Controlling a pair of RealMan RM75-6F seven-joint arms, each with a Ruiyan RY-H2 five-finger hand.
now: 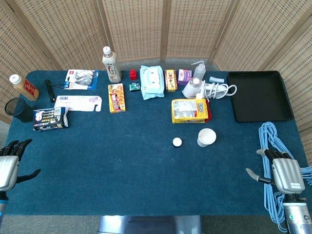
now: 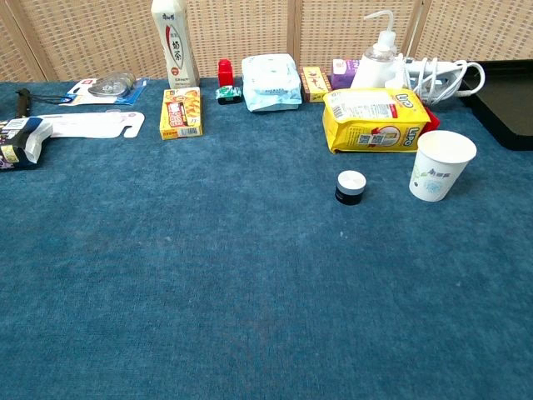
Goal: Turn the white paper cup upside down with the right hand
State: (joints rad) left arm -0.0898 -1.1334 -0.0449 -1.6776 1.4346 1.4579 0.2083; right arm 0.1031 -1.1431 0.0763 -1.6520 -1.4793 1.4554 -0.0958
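The white paper cup (image 1: 206,137) (image 2: 440,165) stands upright, mouth up, on the blue table (image 1: 136,170) right of centre. My right hand (image 1: 282,171) hovers near the table's front right edge, well to the right of and nearer than the cup, fingers apart and holding nothing. At the front left edge my left hand (image 1: 10,163) hovers with fingers spread, empty. Neither hand appears in the chest view.
A small black jar with a white lid (image 1: 177,142) (image 2: 350,187) sits just left of the cup. A yellow snack bag (image 1: 190,110) (image 2: 375,119) lies behind it. A black tray (image 1: 257,95) is at back right, a bundle of blue hangers (image 1: 275,141) beside my right hand. Assorted packages line the back.
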